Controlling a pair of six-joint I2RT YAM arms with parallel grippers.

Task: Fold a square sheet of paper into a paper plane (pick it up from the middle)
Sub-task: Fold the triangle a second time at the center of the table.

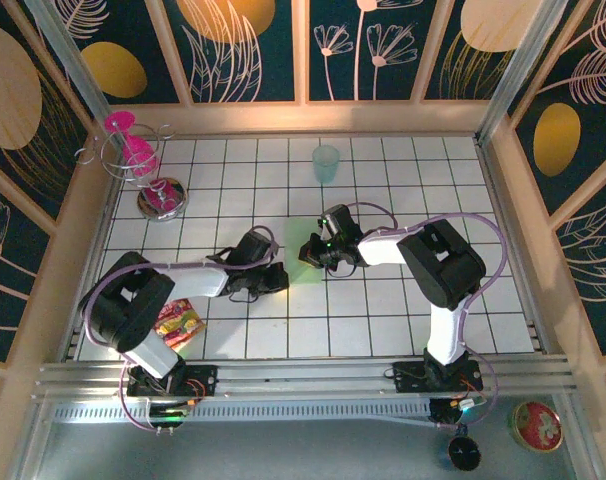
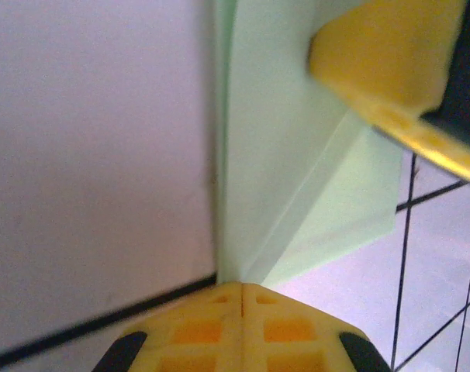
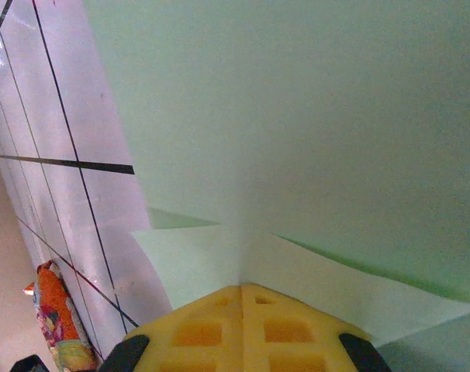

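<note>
The light green sheet of paper (image 1: 301, 248) is partly folded and stands off the white tiled table (image 1: 383, 310) between my two grippers, near the middle. My left gripper (image 1: 284, 277) is at the sheet's near left end. In the left wrist view its yellow fingers (image 2: 243, 288) are shut, and the paper's (image 2: 285, 155) creased layers run out of the tips. My right gripper (image 1: 314, 254) comes in from the right. In the right wrist view it (image 3: 241, 287) is shut on the paper (image 3: 297, 116) where a fold meets the tips. One right finger (image 2: 386, 54) shows in the left wrist view.
A translucent teal cup (image 1: 326, 162) stands at the back centre. A wire stand with a pink glass (image 1: 133, 150) and a metal dish (image 1: 162, 197) sit at the back left. A colourful snack packet (image 1: 178, 325) lies near the left arm's base.
</note>
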